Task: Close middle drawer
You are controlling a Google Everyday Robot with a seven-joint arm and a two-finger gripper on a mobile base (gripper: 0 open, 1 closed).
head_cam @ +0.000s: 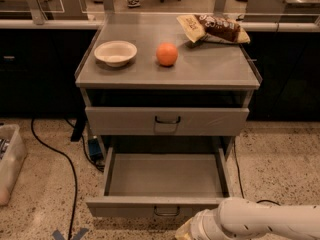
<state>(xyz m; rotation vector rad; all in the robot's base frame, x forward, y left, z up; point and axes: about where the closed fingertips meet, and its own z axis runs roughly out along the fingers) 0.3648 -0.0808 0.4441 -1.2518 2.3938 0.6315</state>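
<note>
A pale plastic bin is cut off by the left edge, and a black cable snakes over the speckled floor. On the grey cabinet top sit a white bowl, an orange and, far right, a crumpled snack bag. Below the top drawer, the middle drawer stands pulled well out toward the near side, hiding whatever lies beneath it. Just right of its loop handle, the gripper is cropped by the bottom edge; whether it is spread or pressed together cannot be told. The white arm runs off right.
</note>
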